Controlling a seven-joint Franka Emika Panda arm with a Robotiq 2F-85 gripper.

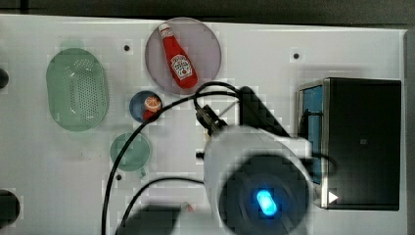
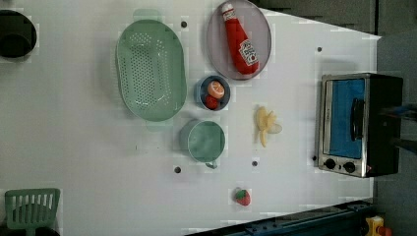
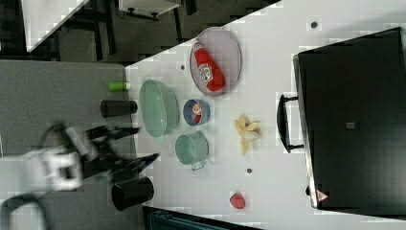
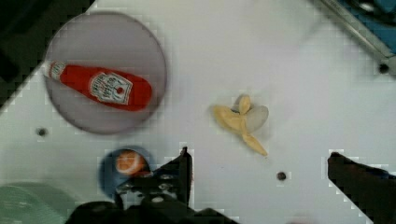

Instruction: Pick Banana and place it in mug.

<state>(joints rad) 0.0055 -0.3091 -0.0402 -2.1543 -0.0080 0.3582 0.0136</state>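
The banana (image 2: 265,125) is a pale yellow peeled piece lying on the white table between the mug and the toaster oven; I also see the banana (image 3: 246,130) in the right view and the banana (image 4: 240,122) in the wrist view. The teal-green mug (image 2: 206,141) stands upright with its handle toward the table's front; the mug (image 1: 129,152) and the mug (image 3: 190,148) look empty. My gripper (image 4: 259,161) hangs open above the table, its dark fingers (image 4: 180,170) spread wide with the banana just beyond them. In the right view the gripper (image 3: 143,143) is open, holding nothing.
A ketchup bottle (image 2: 240,42) lies on a grey plate (image 2: 216,44). A dark-blue cup (image 2: 213,92) holds an orange slice. A pale-green colander (image 2: 150,69), a toaster oven (image 2: 359,123), a strawberry (image 2: 242,196), a green slotted spatula (image 2: 30,206) and black cylinders (image 3: 131,192) ring the table.
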